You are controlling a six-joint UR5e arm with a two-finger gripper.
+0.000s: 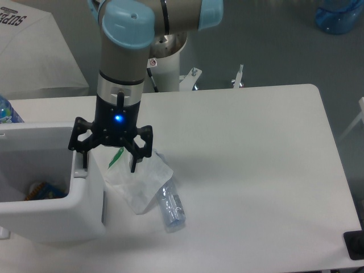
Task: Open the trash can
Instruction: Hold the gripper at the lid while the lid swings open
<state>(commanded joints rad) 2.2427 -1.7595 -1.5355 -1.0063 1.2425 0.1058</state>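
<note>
Trash can [51, 210] at the left edge of the white table [256, 170] stands with its lid [34, 132] swung up, so that the inside shows from above; something orange and blue lies at the bottom of it, too small to name. The grey push tab [77, 167] sits on the can's right rim. Over that rim hangs the black gripper [109, 163], pointing down at a slant with its two fingers spread wide and nothing between them; the left finger's tip is at the tab, though whether it touches cannot be told, and the right finger is over a thin white plastic bag [139, 185] with green print. A blue light glows on the gripper's body. The bag lies crumpled on the table just beside the can, and a clear plastic bottle [170, 209] lies on its side at the bag's lower right corner, partly under it. Behind the table stands the arm's white base column [168, 65], and part of a blue water jug [340, 16] shows at the top right corner of the view.
</note>
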